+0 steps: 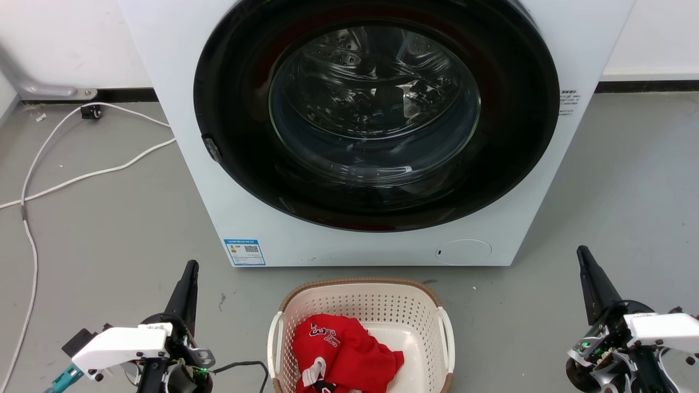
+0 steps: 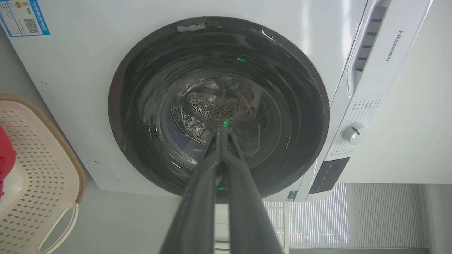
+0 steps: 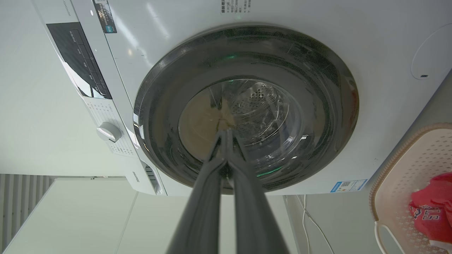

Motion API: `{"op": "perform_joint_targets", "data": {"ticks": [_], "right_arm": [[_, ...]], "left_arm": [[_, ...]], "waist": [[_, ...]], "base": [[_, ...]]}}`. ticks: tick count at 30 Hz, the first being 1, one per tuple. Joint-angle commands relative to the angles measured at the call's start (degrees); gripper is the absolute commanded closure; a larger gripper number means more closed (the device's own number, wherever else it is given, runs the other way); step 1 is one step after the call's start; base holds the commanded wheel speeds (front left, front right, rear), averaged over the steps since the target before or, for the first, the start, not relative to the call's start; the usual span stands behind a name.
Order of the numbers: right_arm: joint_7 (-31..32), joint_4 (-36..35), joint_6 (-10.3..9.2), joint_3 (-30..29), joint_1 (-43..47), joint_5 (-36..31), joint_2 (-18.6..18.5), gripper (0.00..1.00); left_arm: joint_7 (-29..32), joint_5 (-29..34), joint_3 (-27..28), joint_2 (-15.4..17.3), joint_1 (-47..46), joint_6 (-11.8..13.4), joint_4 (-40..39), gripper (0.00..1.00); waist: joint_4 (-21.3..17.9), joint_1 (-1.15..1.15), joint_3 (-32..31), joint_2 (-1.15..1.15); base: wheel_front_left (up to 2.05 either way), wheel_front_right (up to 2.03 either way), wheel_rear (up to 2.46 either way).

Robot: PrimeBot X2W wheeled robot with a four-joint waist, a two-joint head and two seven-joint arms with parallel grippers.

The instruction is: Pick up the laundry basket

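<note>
Laundry basket [image 1: 371,307] first: it sits on the grey floor [image 1: 109,229] right before us, near the foot of the white front-loading washing machine [image 1: 180,65] and apart from it. A red jersey [image 1: 341,355] with white lettering lies crumpled inside, towards our left side. The basket's two white loops, the left handle [image 1: 273,341] and the right handle [image 1: 449,338], stand free on its short sides, with nothing over them.

We flank the basket without touching it. Our left gripper [image 1: 190,268] hangs well off to its left and our right gripper [image 1: 584,254] further off to its right, and both point up towards the machine. Each wrist view looks along its own fingers at the glass door [image 1: 377,114]. In both views the fingers are pressed together to a single tip, with nothing held between them. The basket's perforated wall and brown rim show at the edge of each wrist view.

We judge that the task is at its very start — the reach has not begun. Next, we think, both grippers need to open, turn inward and come down level with the handles. Each must then close on its own loop. The lift should be even on both sides, since a tilt could tip the jersey out.
</note>
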Motion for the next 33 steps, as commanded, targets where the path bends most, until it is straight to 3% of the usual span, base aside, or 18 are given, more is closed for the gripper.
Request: {"op": "perform_joint_targets", "data": {"ticks": [1, 33], "right_arm": [[0.2, 0.0, 0.00, -0.1, -0.6, -0.2, 0.2, 1.00], [0.3, 0.1, 0.00, -0.3, -0.6, -0.4, 0.4, 1.00]], "left_arm": [[0.3, 0.2, 0.2, -0.1, -0.6, -0.3, 0.1, 1.00], [0.4, 0.5, 0.4, -0.2, -0.6, -0.3, 0.1, 1.00]], "waist": [[0.0, 0.00, 0.0, 0.00], [0.0, 0.00, 0.0, 0.00]], "base": [[0.00, 0.00, 0.00], [0.00, 0.00, 0.00]]}}
